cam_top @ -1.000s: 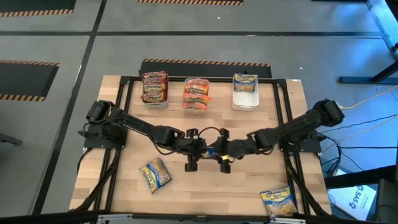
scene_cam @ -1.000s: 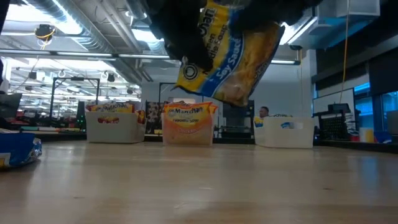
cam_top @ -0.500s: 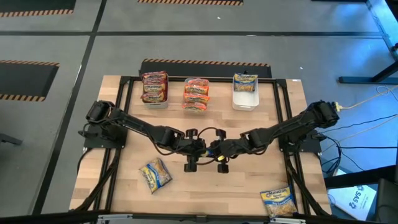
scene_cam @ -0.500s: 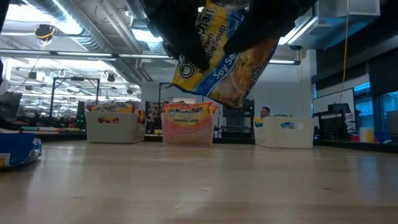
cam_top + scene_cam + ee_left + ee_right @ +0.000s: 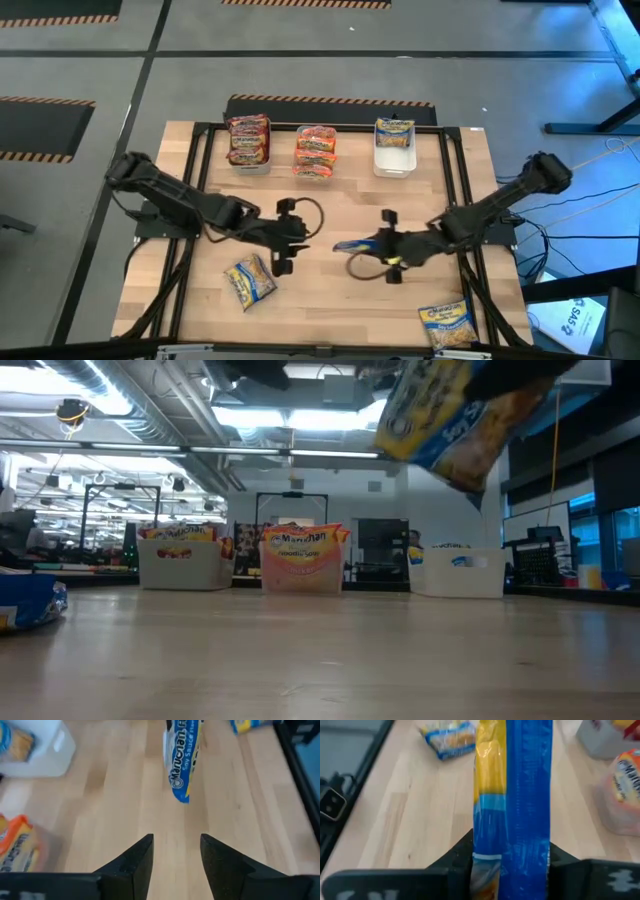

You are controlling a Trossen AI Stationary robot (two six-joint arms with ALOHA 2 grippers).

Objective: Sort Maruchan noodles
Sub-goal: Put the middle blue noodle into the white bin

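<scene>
My right gripper [image 5: 370,245] is shut on a blue-and-yellow Maruchan packet [image 5: 350,244] above the table's middle; the low view shows this packet [image 5: 458,422] tilted, high over the wood. My left gripper [image 5: 298,238] stands open and empty to its left, fingers [image 5: 142,862] pointing toward the packet [image 5: 182,762]. Two more blue-yellow packets lie flat on the table, one near left [image 5: 249,281] and one at the near right corner [image 5: 447,325]. Three bins stand along the far edge: dark red packets [image 5: 249,141], pink-orange packets [image 5: 316,152], and a white bin [image 5: 394,160] with one blue-yellow packet. My right gripper pinches one end of the packet [image 5: 512,845] between its two fingers [image 5: 457,857], one on each flat face. The fingers slant down from the table's right. The packet stands on edge, sticks out past the fingertips toward the table's left, and is lifted clear of the table.
A black frame rail [image 5: 455,190] runs along the table's sides and far edge. Bare wood [image 5: 340,310] lies between the two loose packets at the near side. The low view shows the room beyond the bins [image 5: 300,560].
Both grippers met at the table's middle on the blue-yellow packet. My left gripper has let go and drawn back toward the table's left edge, rising. My right gripper has taken hold of the packet and carried it toward the table's right, clear of the table.
</scene>
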